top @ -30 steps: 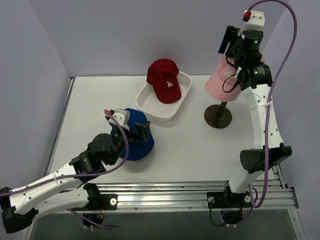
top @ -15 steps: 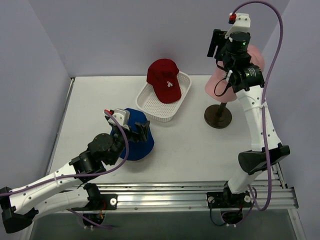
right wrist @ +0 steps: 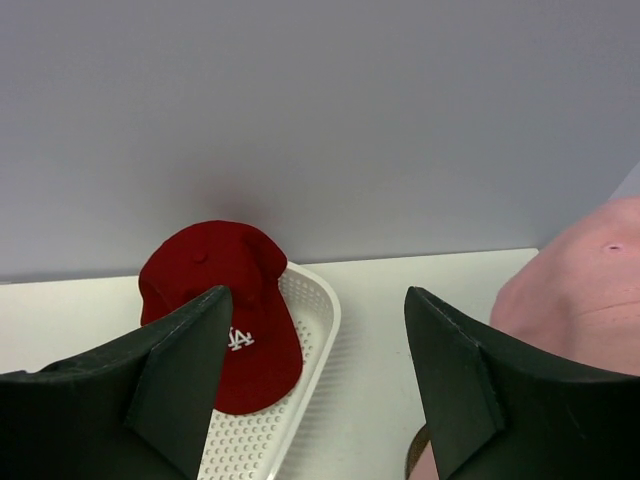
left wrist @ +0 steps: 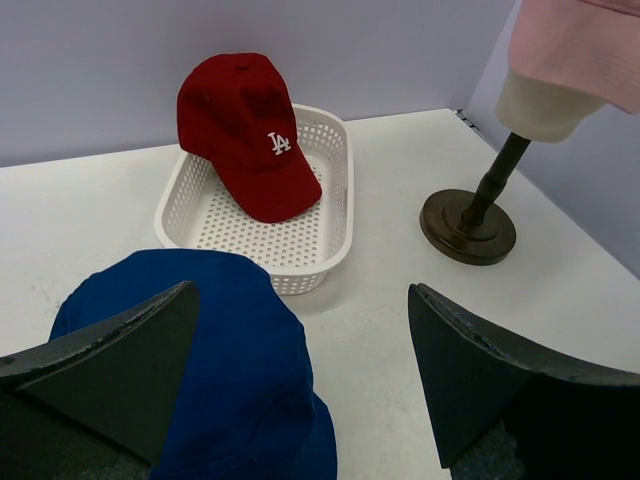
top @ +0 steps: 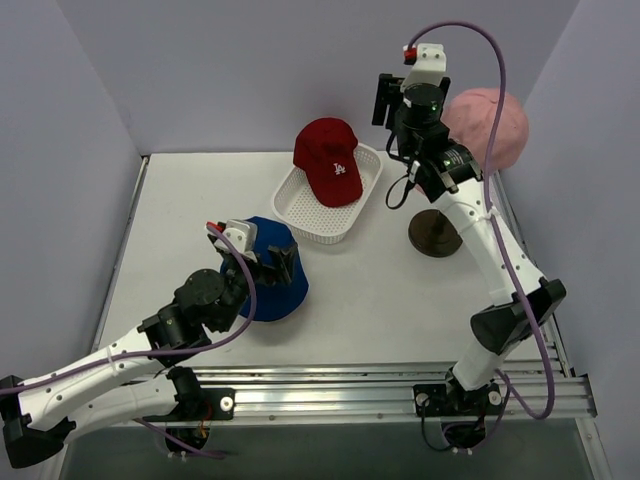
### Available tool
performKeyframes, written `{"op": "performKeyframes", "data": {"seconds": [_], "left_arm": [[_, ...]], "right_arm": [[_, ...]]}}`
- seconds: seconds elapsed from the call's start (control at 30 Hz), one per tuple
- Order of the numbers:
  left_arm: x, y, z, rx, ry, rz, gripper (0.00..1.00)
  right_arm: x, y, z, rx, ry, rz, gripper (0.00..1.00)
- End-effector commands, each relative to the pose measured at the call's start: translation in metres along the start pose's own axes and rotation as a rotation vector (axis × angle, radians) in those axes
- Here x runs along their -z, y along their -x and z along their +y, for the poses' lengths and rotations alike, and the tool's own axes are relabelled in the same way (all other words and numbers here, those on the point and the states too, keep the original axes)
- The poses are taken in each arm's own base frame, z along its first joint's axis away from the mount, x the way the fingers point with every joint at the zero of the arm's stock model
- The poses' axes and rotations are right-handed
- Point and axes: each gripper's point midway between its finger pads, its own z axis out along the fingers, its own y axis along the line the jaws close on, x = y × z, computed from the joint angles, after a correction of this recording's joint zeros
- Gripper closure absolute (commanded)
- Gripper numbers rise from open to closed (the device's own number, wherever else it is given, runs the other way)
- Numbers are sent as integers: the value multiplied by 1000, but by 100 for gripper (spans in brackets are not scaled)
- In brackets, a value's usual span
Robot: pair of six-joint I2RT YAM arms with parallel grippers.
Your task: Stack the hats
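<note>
Over blue bucket hat (top: 289, 291), left hand (top: 273, 262) spread, empty; right hand (top: 385, 100) released near pink cap (top: 492, 125).

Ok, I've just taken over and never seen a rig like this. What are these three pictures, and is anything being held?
Two robot arms are bolted at the near edge of a white table. The wide picture looks down from above and behind them. The other two come from a camera on each wrist; the dark wedges there are the left fingers and the right fingers. On the table: a blue bucket hat, a red cap lying in a white basket, and a pink cap on a mannequin head with a brown stand. The left fingers hang open over the blue hat; the right fingers are raised, open, beside the pink cap. Nothing is held.
</note>
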Motion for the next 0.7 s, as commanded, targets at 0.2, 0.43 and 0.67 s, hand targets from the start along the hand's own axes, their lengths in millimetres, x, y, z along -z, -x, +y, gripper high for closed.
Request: {"op": "performKeyframes", "data": {"seconds": [0.2,0.43,0.67], "left_arm": [[5,20,5,40,12,-71,6],[7,21,7,51,17,-85,6],[4,17,5,43,12,-75,6]], "right_arm": [[-52,-59,47,-35,-78,40,43],[-87,-125,100,120,91,119,45],[-120,-188,115,209,176,230,46]]}}
